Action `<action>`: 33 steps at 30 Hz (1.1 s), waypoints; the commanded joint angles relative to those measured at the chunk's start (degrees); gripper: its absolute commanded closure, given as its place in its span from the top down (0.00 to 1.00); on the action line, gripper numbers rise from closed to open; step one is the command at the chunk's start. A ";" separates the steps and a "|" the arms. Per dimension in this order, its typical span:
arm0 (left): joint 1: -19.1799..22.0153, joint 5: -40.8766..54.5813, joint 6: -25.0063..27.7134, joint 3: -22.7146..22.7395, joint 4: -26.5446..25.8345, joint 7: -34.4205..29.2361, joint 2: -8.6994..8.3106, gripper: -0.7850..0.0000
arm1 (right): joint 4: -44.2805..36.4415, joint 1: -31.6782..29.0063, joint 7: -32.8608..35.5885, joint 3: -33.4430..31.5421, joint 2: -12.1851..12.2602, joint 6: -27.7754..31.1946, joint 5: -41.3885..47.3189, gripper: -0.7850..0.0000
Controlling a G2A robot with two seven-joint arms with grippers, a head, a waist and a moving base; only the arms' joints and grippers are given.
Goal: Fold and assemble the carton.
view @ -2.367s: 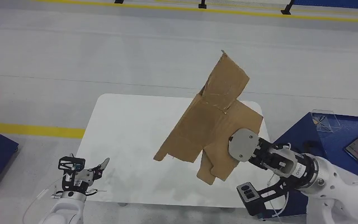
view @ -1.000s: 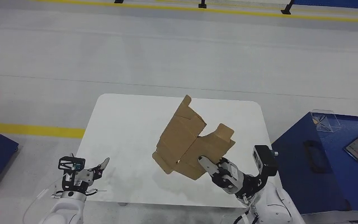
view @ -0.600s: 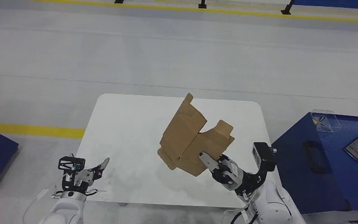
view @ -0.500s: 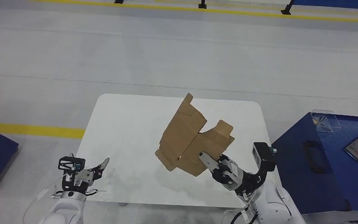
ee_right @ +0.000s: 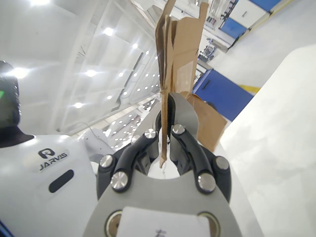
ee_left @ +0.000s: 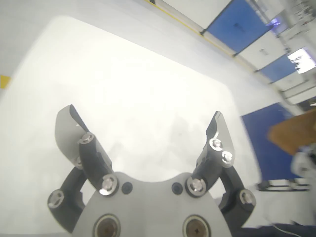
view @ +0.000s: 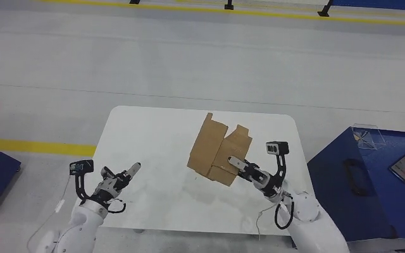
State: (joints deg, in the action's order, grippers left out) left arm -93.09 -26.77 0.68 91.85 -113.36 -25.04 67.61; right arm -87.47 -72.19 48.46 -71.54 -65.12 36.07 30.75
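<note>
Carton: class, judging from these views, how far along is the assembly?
Done: the right gripper has the carton clamped by one edge, held up over the table. In hand: it hangs flat, layers pressed together, no box shape yet. To do: the open left gripper holds nothing; opening the carton and folding its flaps remain.

carton (ee_left: 293, 134) | left wrist view | blurred, cut off at edge

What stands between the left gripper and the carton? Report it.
Nothing visible does. The open left gripper sits over the near left part of the table. The carton is clamped in the right gripper over the right half. Bare tabletop lies between them.
</note>
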 commanded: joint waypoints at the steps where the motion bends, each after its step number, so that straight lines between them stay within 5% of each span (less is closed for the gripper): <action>1: 1.10 12.59 1.70 -0.25 0.55 -5.22 0.12 1.00 | 4.64 2.35 6.14 2.30 -0.29 -1.17 4.30 0.00; 8: 6.44 37.41 7.36 -1.96 5.61 -24.87 -0.15 1.00 | 14.58 7.49 23.11 10.25 -1.92 -4.28 15.02 0.00; 17: 13.33 48.83 4.27 -7.47 12.45 -40.33 -0.52 1.00 | 19.30 9.87 31.73 12.30 -3.16 -11.97 24.61 0.00; 19: 14.56 50.78 3.65 -8.29 13.52 -41.74 -0.53 0.87 | 19.64 9.90 32.70 12.52 -3.38 -12.94 25.12 0.00; 20: 14.98 50.83 3.63 -8.67 13.81 -41.94 -0.56 0.63 | 19.71 9.92 33.08 12.64 -3.48 -13.32 25.19 0.00; 23: 15.33 51.18 3.89 -10.40 13.92 -42.45 -0.54 0.32 | 19.45 9.75 33.04 12.59 -3.73 -13.28 24.79 0.00; 25: 15.48 51.14 4.05 -11.14 14.17 -41.96 -0.55 0.00 | 19.46 9.66 33.25 12.41 -3.86 -13.49 24.87 0.00; 33: 15.80 52.50 4.54 -12.67 14.92 -41.04 -0.61 0.00 | 19.55 8.89 33.95 11.65 -4.22 -14.19 25.44 0.00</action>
State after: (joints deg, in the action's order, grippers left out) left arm -77.28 25.73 5.25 79.18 -98.43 -66.09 67.00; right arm -67.92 -63.30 82.38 -59.89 -69.34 21.90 56.14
